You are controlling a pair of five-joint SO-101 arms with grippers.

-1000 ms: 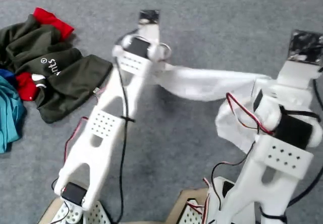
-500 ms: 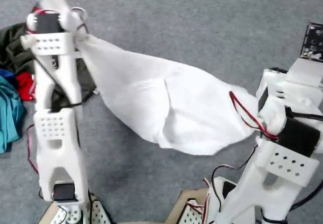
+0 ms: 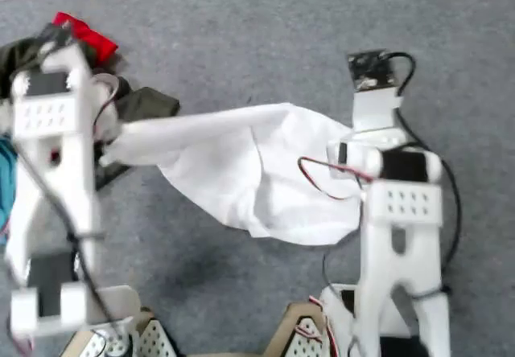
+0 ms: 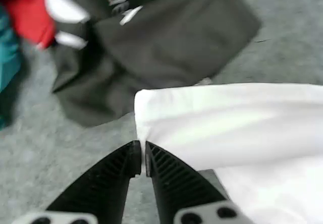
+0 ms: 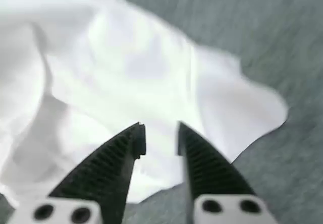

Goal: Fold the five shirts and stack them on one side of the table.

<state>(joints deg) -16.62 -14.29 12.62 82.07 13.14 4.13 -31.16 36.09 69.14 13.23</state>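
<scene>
The left pincer (image 4: 141, 159), closed to a sliver, grips an edge of the one white shirt (image 3: 233, 172), which stretches across the middle of the grey table (image 3: 265, 43). The right pincer (image 5: 160, 134) hangs partly open over the shirt's other end, holding nothing. Beside the left arm are heaped one dark shirt (image 4: 166, 37), one red shirt (image 4: 28, 17) and one teal shirt (image 4: 7, 57).
</scene>
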